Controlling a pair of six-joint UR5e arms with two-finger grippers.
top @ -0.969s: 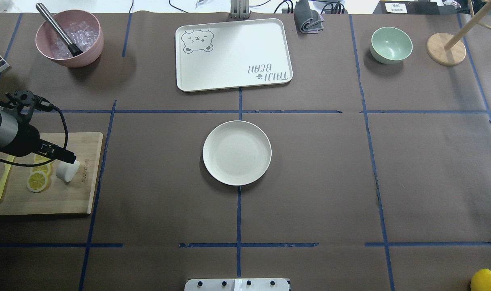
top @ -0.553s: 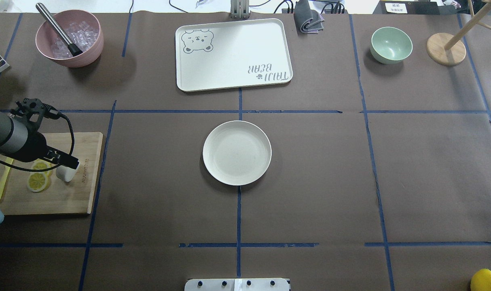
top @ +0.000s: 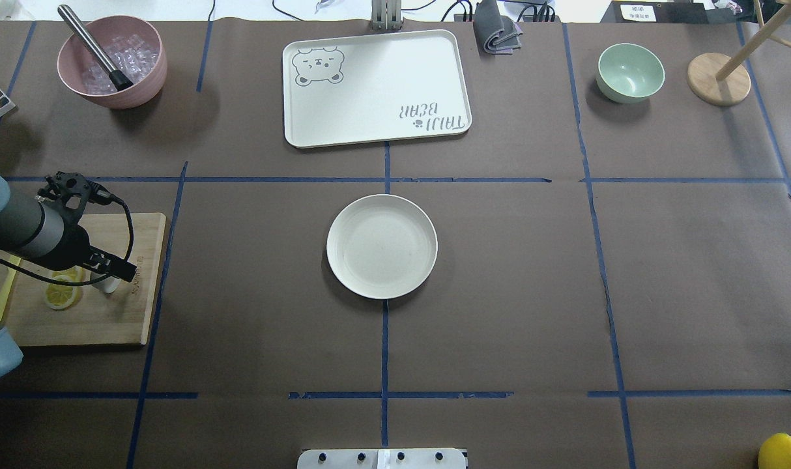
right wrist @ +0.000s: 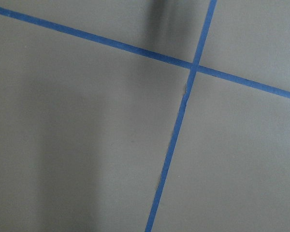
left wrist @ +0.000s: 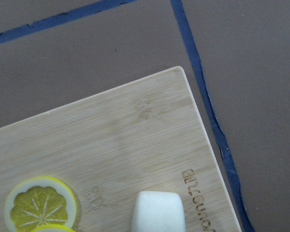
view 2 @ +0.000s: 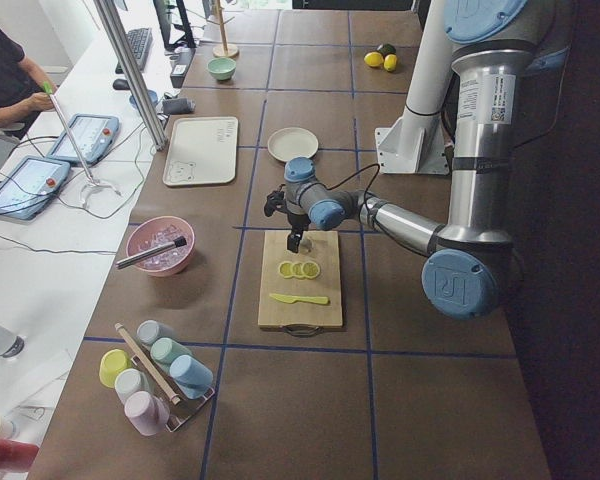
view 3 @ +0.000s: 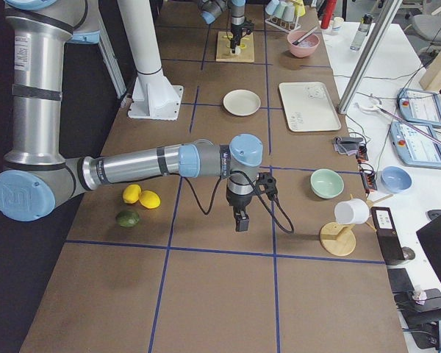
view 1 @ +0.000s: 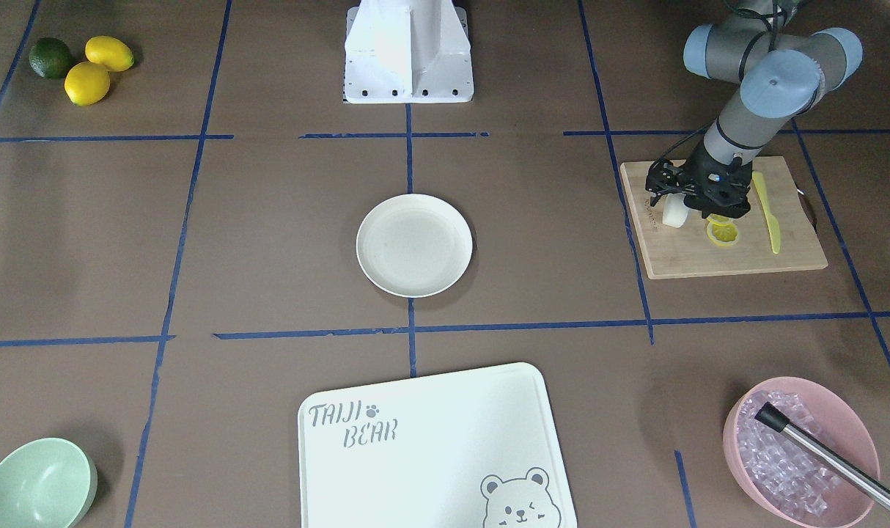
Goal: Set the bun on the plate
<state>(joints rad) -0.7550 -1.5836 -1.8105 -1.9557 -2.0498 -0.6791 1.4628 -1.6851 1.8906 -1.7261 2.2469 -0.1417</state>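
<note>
The left arm [top: 24,225] was reaching low, left gripper [view 1: 698,210] pointing down, jaws open; the right arm [view 3: 132,165] was extended, right gripper [view 3: 240,219] hanging downward, likewise open.

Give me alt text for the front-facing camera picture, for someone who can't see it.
The robot's left gripper hangs right over a small white bun on a wooden cutting board, beside a lemon slice. A cream plate sits bare at the centre of the table, well apart from the board.
</note>
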